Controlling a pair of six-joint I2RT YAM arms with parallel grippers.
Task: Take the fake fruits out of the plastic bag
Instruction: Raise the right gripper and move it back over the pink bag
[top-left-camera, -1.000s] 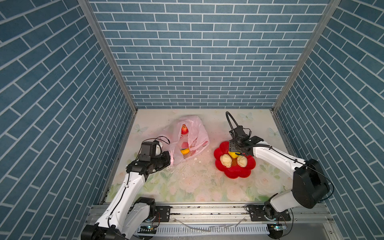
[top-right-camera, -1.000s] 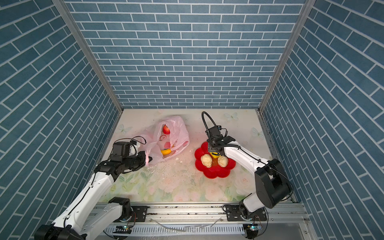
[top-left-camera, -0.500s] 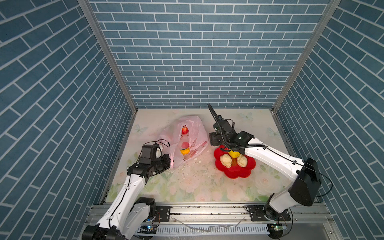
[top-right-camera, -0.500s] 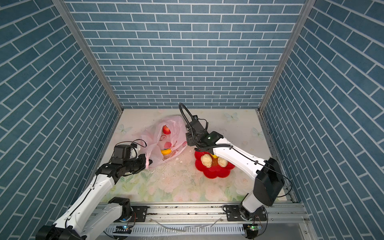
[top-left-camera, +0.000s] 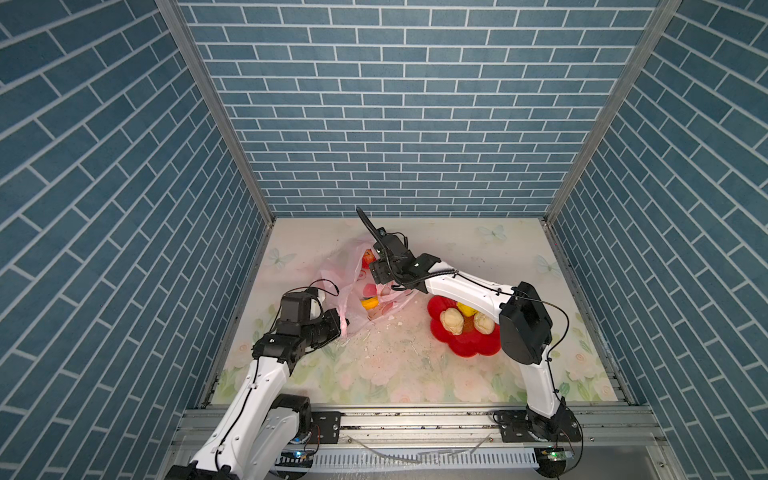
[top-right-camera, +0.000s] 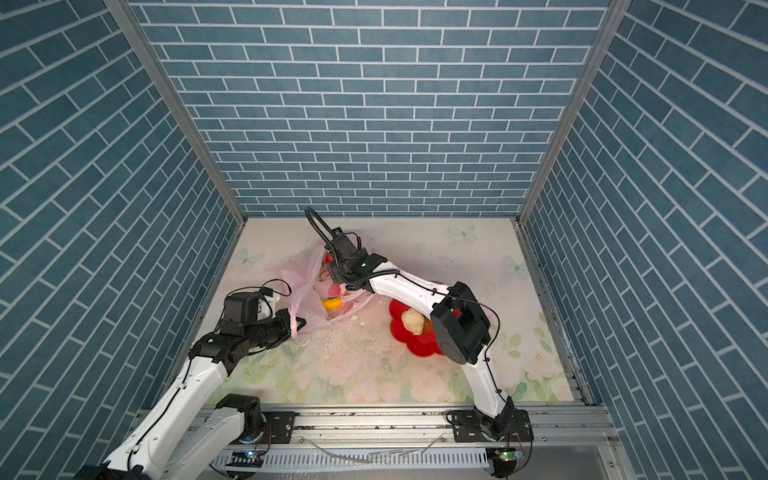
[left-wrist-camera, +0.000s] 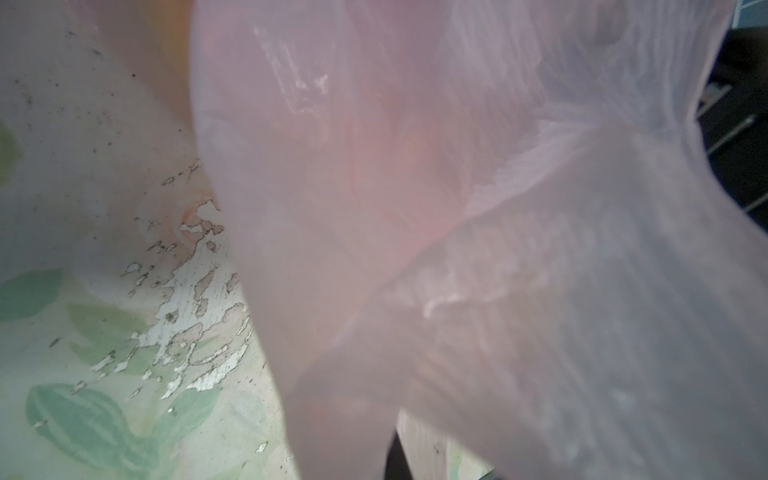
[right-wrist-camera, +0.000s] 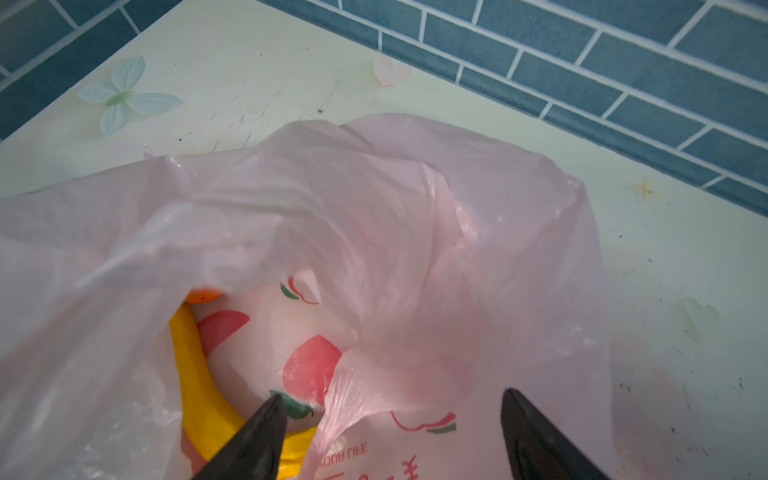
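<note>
So, one plastic bag (top-left-camera: 336, 276) sits just left of the one red dish (top-left-camera: 469, 349). Three fake fruits (top-left-camera: 369, 302) show inside it — one banana (right-wrist-camera: 195, 374), one orange one (right-wrist-camera: 203, 295), one red apple-like one (top-left-camera: 368, 258). Three more lie in the dish: two cream lumps (top-left-camera: 451, 321), one yellow piece (top-left-camera: 466, 309). Left gripper (top-left-camera: 343, 326) is clamped tight on the bag's edge; right gripper (right-wrist-camera: 392, 397) hangs over its mouth — claws spread wide, empty.

1 plastic bag (top-left-camera: 353, 282), 1 red dish (top-left-camera: 473, 347), 2 cream fruits (top-left-camera: 451, 321), 1 yellow piece (top-left-camera: 466, 308), 1 banana (right-wrist-camera: 195, 374), 1 red apple (top-left-camera: 368, 258), 1 orange fruit (right-wrist-camera: 203, 295).
</note>
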